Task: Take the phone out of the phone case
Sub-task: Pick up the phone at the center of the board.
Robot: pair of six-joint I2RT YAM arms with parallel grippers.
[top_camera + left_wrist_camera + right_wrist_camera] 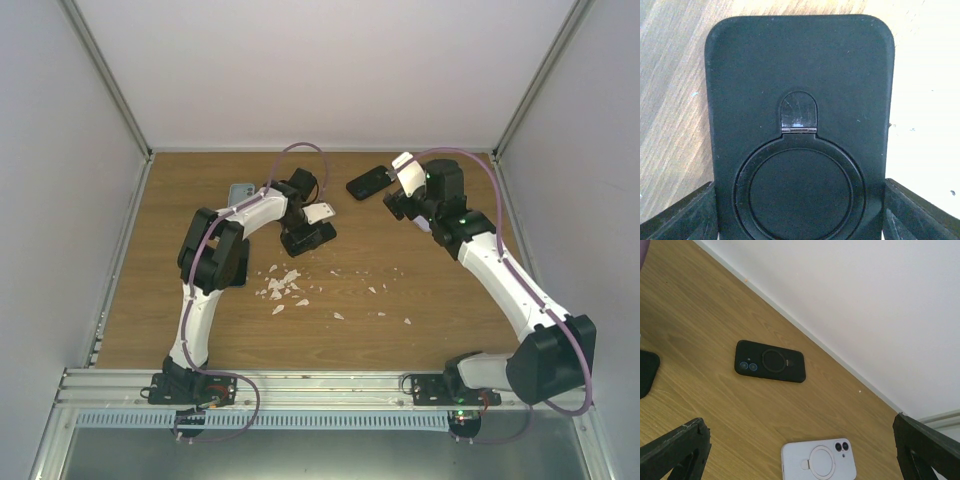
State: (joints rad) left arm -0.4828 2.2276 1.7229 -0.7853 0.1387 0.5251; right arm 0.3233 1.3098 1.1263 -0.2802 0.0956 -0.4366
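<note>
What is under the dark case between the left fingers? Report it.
Wooden table shows around the dark case, which lies back-up between the left gripper fingers. Its underside, and any phone inside, is hidden.

Dark phone case point(800, 65), back up, w/ ring point(742, 192)

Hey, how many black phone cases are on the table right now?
2. The near black case sits in the left gripper; the far black case lies flat by the far wall, ahead of the right gripper. The arms may hide others.
</note>
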